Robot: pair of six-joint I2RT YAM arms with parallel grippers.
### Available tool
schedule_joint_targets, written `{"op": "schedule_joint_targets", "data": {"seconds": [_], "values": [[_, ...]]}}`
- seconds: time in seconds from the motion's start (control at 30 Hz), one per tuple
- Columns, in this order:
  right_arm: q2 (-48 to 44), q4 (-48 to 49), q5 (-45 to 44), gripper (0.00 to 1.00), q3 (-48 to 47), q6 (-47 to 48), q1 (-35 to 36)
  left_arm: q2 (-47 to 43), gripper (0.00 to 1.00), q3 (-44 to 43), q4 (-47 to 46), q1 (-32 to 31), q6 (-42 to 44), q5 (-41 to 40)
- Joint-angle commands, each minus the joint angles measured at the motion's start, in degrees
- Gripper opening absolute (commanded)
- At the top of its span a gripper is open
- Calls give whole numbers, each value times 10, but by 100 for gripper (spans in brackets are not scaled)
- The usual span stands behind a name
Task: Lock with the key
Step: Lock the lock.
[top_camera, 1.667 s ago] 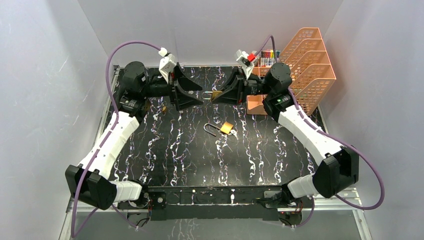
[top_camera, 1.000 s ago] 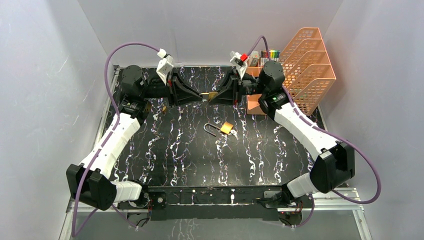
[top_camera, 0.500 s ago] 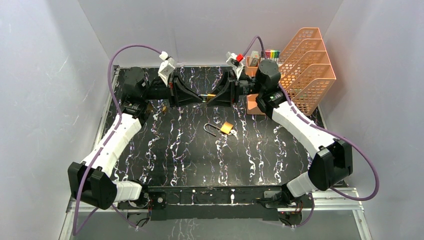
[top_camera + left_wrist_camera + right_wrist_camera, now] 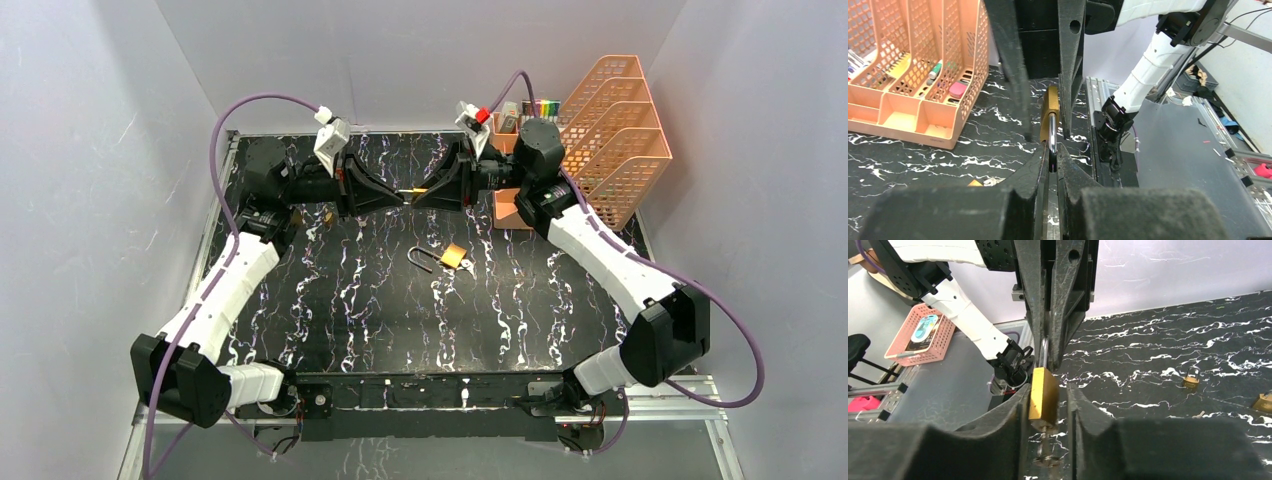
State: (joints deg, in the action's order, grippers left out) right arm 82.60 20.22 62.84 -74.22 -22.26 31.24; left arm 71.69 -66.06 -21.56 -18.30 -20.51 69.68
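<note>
Left pincer [image 4: 1050,152] pinches the padlock [image 4: 1050,106] by its shackle [image 4: 1052,136], mid-air over the bench's [image 4: 350,300] far side, w/ right pincer [image 4: 1048,390] spread loosely round the body, prob. a handover.

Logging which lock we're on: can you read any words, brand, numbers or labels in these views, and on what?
Nothing is legible in any view.
Held brass padlock: no brand or number shows on the visible face.
Loose padlock: too small to read.
Card in the pink basket: print blurred.
Markers in the orange organizer: too small to read.
</note>
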Motion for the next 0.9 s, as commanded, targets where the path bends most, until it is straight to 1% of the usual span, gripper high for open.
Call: {"op": "schedule_joint_targets", "data": {"seconds": [0.0,0.27,0.3,0.33,0.4,0.43,0.6,0.63,0.7,0.73,0.77,0.8,0.87], "values": [[-34,33,-11,33,-10,-1,-2,-34,0,-2,-13,9,14,-16],[-26,48,-3,31,-20,-18,-2,-38,0,2,-27,15,4,-15],[-26,50,-4,28,-19,-20,-2,-38,0,2,-28,16,4,-14],[-25,53,-4,22,-19,-22,-2,-38,0,1,-30,16,2,-13],[-22,60,-2,4,-22,-29,-2,-36,0,2,-37,16,-4,-11],[-19,64,0,0,-24,-33,-2,-35,0,4,-43,16,-9,-9],[-19,104,4,0,-18,-55,-5,-32,0,8,-65,16,-29,11],[-20,116,12,0,-17,-62,-10,-32,9,6,-63,16,-30,23],[-15,162,46,0,-12,-96,-26,-36,47,3,-58,18,-29,43],[-10,191,68,0,-11,-121,-36,-40,59,3,-54,19,-27,50],[-4,225,92,0,-11,-151,-47,-46,66,3,-49,21,-23,61],[3,265,119,0,-12,-188,-55,-53,69,3,-43,24,-16,75],[15,335,159,0,-18,-249,-61,-63,71,5,-41,27,-11,105]]}}
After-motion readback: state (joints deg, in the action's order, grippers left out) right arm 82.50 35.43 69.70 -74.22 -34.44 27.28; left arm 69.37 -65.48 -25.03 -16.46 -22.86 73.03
